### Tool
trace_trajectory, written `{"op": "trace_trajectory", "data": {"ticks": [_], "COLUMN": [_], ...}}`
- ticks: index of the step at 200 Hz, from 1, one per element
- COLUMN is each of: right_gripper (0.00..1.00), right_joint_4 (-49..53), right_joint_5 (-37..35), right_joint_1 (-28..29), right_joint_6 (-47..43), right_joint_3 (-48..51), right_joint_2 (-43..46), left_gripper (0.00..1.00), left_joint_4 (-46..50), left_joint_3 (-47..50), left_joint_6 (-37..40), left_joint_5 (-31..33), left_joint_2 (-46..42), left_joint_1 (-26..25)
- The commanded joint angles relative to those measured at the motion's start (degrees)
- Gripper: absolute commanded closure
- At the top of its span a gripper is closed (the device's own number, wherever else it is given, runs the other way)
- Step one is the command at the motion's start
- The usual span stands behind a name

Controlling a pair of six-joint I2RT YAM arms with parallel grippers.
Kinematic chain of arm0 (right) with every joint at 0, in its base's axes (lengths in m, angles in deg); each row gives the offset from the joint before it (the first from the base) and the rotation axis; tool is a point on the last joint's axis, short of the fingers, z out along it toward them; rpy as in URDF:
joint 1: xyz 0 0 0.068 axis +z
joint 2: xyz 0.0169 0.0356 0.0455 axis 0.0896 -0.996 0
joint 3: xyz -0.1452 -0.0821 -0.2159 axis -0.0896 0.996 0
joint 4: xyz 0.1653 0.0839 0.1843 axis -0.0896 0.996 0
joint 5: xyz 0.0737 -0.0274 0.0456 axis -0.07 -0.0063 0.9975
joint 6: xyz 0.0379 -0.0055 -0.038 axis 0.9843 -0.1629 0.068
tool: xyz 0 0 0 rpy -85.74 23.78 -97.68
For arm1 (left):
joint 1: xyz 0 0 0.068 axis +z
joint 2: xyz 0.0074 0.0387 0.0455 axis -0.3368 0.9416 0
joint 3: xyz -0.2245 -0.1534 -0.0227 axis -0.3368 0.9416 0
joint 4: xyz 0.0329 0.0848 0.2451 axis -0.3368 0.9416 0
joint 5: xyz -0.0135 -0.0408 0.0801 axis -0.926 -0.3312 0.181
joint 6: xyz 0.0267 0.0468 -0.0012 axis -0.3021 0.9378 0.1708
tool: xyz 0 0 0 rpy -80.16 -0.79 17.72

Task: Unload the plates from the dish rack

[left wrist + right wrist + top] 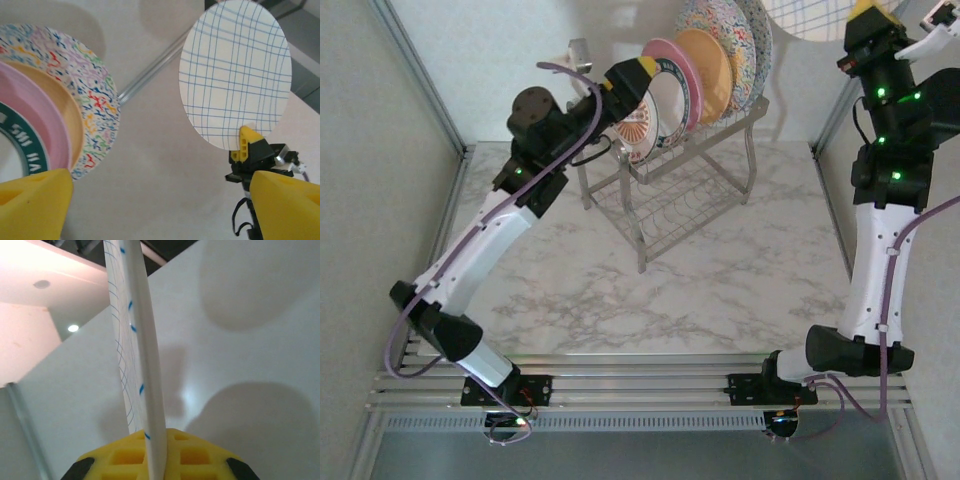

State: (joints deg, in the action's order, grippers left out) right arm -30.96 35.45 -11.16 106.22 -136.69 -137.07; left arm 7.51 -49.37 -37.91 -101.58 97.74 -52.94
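The silver wire dish rack (672, 196) stands at the back middle of the table. Its top tier holds, left to right, a small white plate with an orange medallion (638, 128), a green-rimmed plate (672, 92), a pink plate (682, 72), an orange plate (712, 68) and a colour-speckled plate (735, 38). My left gripper (632, 82) is open in the air, clear of the green-rimmed plate (12, 135); its yellow fingers (31, 204) stand wide apart. High at the back right, my right gripper (865, 15) is shut on a white plate with blue grid lines (815, 18), seen edge-on (142, 365) between its pads.
The marble table (720, 290) spreads in front of the rack. White walls with metal corner posts (420, 80) close in the back and sides. The rack's lower tier (665, 210) holds no plates. A rail (640, 385) carries both arm bases at the near edge.
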Motion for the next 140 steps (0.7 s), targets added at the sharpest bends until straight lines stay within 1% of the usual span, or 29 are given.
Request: {"op": "trace_trajectory", "data": {"ticks": [1, 25, 50, 66, 98, 110, 115, 124, 140], "right_gripper": [1.00, 1.00, 1.00, 1.00, 1.00, 1.00, 1.00, 1.00, 1.00], "right_joint_4": [0.9, 3.3, 5.9, 7.7, 11.7, 11.4, 11.3, 11.4, 12.4], "right_joint_5": [3.9, 6.5, 7.4, 8.7, 11.2, 11.6, 11.8, 12.0, 12.4], "right_joint_1": [3.8, 7.3, 11.6, 13.5, 15.9, 16.3, 16.3, 16.5, 16.6], "right_joint_6": [8.1, 12.6, 13.1, 14.3, 15.8, 16.9, 17.3, 17.6, 17.8], "right_joint_3": [-1.2, -2.5, -4.0, -5.8, -8.9, -8.5, -8.4, -8.4, -8.6], "right_joint_2": [0.4, -1.0, -2.1, -3.3, -5.8, -6.0, -6.1, -6.4, -6.8], "left_gripper": [0.11, 0.13, 0.15, 0.18, 0.24, 0.30, 0.34, 0.43, 0.63], "left_joint_4": [-4.5, -3.7, -1.0, 0.7, 0.5, 0.2, 0.4, 0.5, 0.4], "left_joint_3": [-5.7, -12.2, -17.5, -18.6, -18.6, -18.6, -18.6, -18.6, -18.5], "left_joint_6": [-5.9, -7.9, -7.7, -7.7, -8.1, -8.3, -8.4, -8.5, -8.9], "left_joint_5": [-4.4, -5.9, -6.0, -6.0, -5.5, -5.5, -5.5, -5.6, -5.9], "left_joint_2": [3.7, 8.4, 11.7, 12.6, 12.9, 13.0, 13.0, 13.0, 13.0], "left_joint_1": [-0.7, -0.8, -0.7, -0.6, -0.3, -0.1, 0.0, 0.2, 0.5]}}
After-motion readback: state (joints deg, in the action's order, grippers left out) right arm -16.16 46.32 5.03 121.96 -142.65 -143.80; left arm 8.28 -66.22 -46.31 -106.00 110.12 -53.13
